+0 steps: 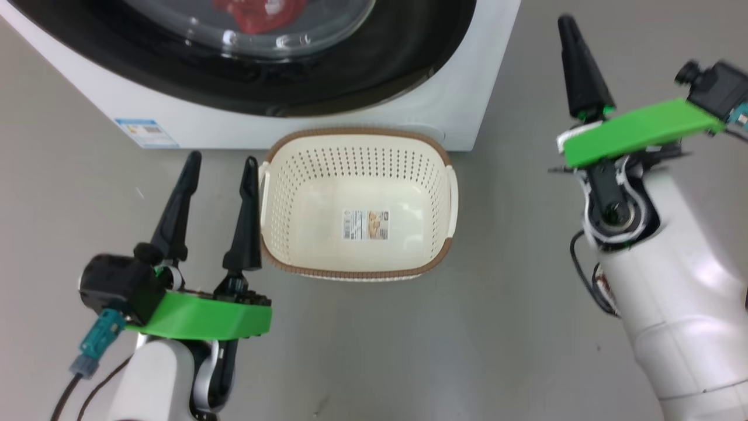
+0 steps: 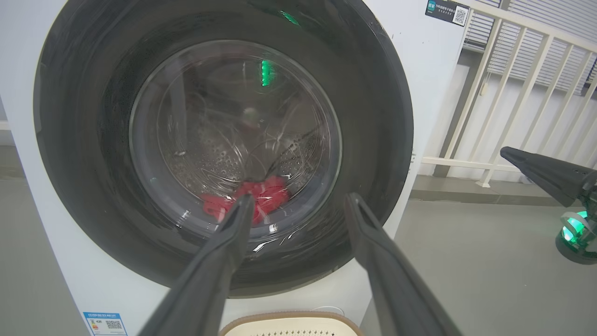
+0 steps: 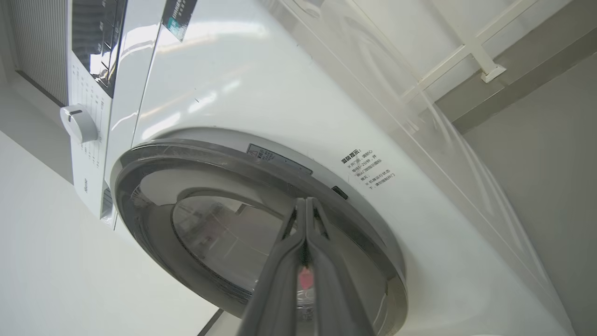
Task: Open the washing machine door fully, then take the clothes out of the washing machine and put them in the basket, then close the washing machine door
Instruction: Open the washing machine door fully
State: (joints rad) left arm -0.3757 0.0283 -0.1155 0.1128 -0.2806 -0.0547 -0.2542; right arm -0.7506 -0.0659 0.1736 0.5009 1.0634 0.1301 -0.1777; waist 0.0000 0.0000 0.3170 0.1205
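On the washing machine front, seen from my right wrist: printed notice headed 温馨提示, with the lines beneath too small to read. Its blue label, low on the front, and the sticker in the basket have illegible print.

The washing machine door is closed against the washing machine, so its glass bars the way to the clothes in the drum. The basket stands on the floor just before the machine, under the door, with its top open. The left tool, fingers spread, is just beside the basket's left wall. Bare floor lies right of the machine, where the right tool hangs with its fingers pressed together. A railing bounds that side.
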